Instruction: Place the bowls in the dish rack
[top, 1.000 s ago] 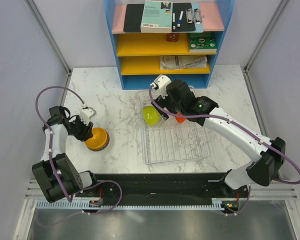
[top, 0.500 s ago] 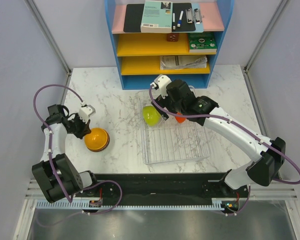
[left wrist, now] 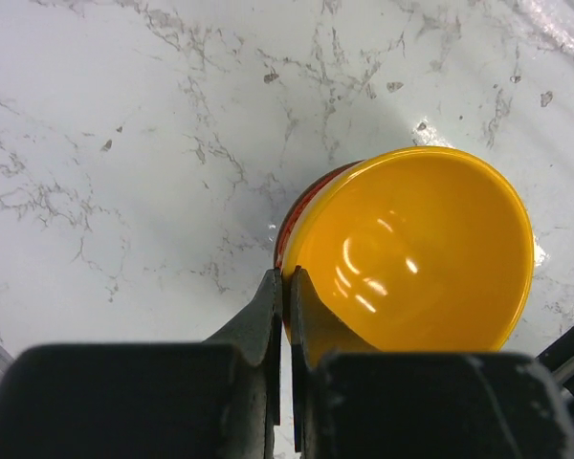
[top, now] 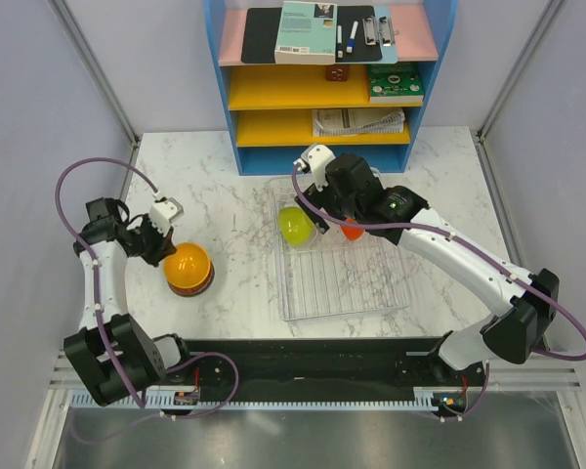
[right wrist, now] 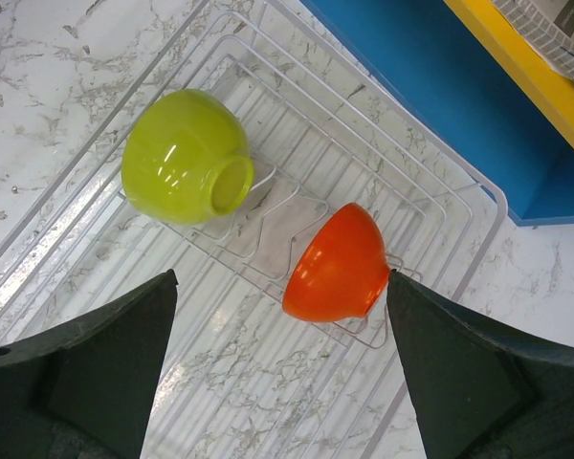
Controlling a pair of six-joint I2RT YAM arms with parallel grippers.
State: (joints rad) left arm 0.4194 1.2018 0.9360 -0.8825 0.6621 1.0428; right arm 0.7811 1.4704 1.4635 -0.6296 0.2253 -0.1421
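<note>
Marble tabletop (left wrist: 124,143), left tool (left wrist: 285,279) tight on rim of orange bowl (left wrist: 411,258)

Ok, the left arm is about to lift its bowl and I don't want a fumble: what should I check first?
1. Left claw shut on the yellow-orange bowl at its rim: ok.
2. That bowl free of the red bowl under it: cannot tell.
3. Bare slots in the dish rack: ok, near half.
4. Right claw open, holding nothing: ok.
5. Way to the rack: not ok, the right arm hangs over it.
</note>
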